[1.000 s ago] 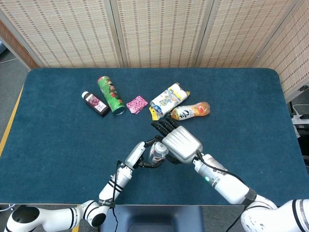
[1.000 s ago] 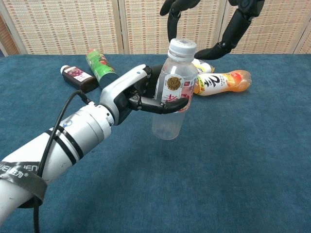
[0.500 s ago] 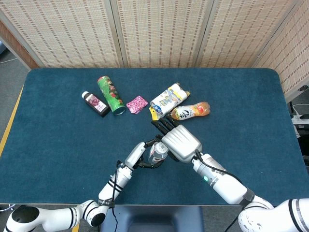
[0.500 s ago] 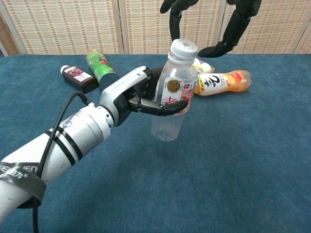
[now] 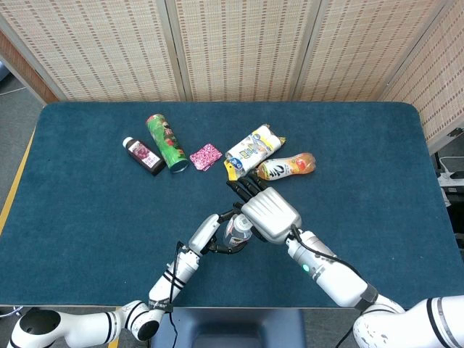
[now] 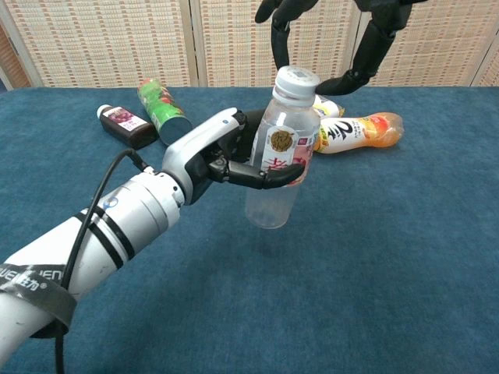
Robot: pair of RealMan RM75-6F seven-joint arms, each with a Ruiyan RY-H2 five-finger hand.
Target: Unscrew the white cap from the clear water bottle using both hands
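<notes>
Right now our left hand (image 6: 226,152) wraps the clear water bottle (image 6: 279,156) around its labelled middle, holding it upright and clear of the table (image 6: 374,257). Our right hand (image 6: 343,39) hangs just above the white cap (image 6: 297,78), fingers spread, gripping nothing. We judge the bottle light (it looks empty) with thin walls that dent easily, so squeeze gently. Take the cap by its ridged rim.
</notes>
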